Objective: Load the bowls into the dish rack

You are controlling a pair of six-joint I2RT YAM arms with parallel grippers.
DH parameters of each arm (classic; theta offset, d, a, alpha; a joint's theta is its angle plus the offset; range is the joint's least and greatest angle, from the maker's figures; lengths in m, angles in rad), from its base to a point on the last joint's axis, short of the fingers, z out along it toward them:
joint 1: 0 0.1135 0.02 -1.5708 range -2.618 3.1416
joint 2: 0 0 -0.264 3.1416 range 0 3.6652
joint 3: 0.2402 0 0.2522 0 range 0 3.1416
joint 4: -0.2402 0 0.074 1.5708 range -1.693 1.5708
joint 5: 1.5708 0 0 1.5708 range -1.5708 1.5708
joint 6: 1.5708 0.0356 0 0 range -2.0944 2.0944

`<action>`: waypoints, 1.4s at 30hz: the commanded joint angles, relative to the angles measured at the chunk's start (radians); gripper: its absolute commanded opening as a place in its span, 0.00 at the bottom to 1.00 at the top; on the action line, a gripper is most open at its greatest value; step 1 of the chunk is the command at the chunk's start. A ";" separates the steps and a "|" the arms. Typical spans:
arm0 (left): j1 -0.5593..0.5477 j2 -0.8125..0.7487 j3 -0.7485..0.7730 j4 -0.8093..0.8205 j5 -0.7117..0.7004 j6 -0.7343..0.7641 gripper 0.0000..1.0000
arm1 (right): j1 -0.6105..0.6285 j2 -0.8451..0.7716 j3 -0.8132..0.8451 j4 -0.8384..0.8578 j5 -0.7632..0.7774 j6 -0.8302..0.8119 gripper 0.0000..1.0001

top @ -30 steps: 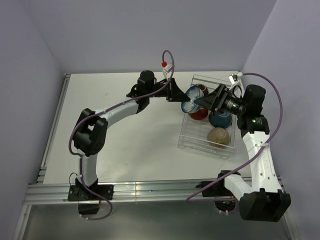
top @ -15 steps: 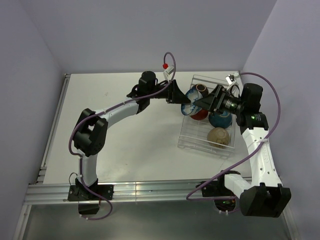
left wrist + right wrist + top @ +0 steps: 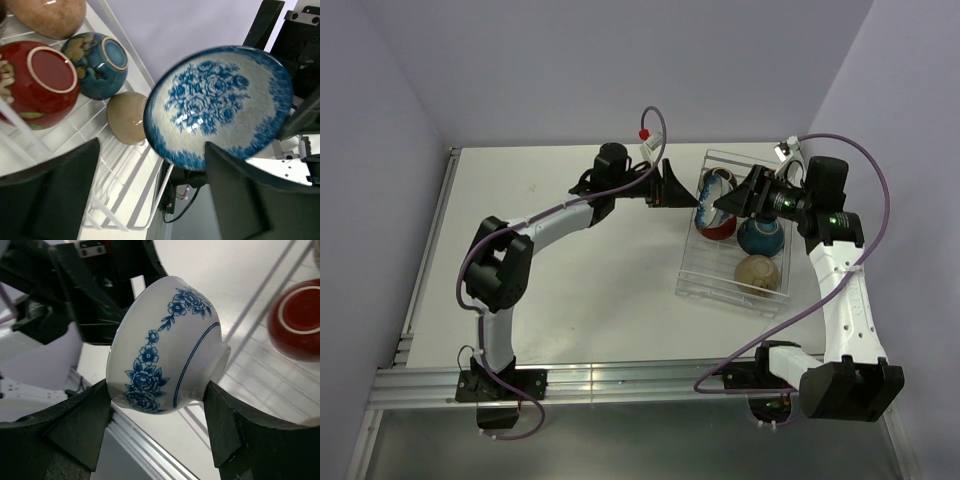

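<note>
The blue-patterned white bowl (image 3: 706, 192) hangs on its side over the left end of the clear dish rack (image 3: 692, 283). My right gripper (image 3: 722, 201) is shut on it; in the right wrist view the bowl (image 3: 165, 345) sits between both fingers (image 3: 80, 425), one near the rim and one at the foot. My left gripper (image 3: 680, 185) stands open just left of the bowl, facing its inside (image 3: 217, 107) without touching. In the rack lie a red bowl (image 3: 718, 227), a dark blue bowl (image 3: 760, 237), a tan bowl (image 3: 758, 272) and a brown one (image 3: 726, 178).
The rack's thin ribs (image 3: 125, 175) and low walls lie under both grippers. The red bowl (image 3: 42, 82), blue bowl (image 3: 102, 65) and tan bowl (image 3: 127, 117) lie bottom-up to the right of the left gripper. Purple cables loop over both arms. Walls close in at the back and on the right.
My left gripper has opened and let go of the patterned bowl, drawing back slightly to the left. The right gripper keeps hold of the bowl and has turned a little.
</note>
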 commanded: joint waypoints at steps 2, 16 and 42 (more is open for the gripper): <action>0.034 -0.100 -0.017 0.001 -0.005 0.033 0.95 | -0.007 0.019 0.099 -0.081 0.080 -0.134 0.00; 0.208 -0.331 -0.076 -0.171 0.063 0.174 1.00 | 0.049 0.180 0.274 -0.342 0.222 -0.570 0.00; 0.325 -0.446 -0.150 -0.151 0.112 0.117 1.00 | 0.292 0.417 0.376 -0.528 0.529 -1.098 0.00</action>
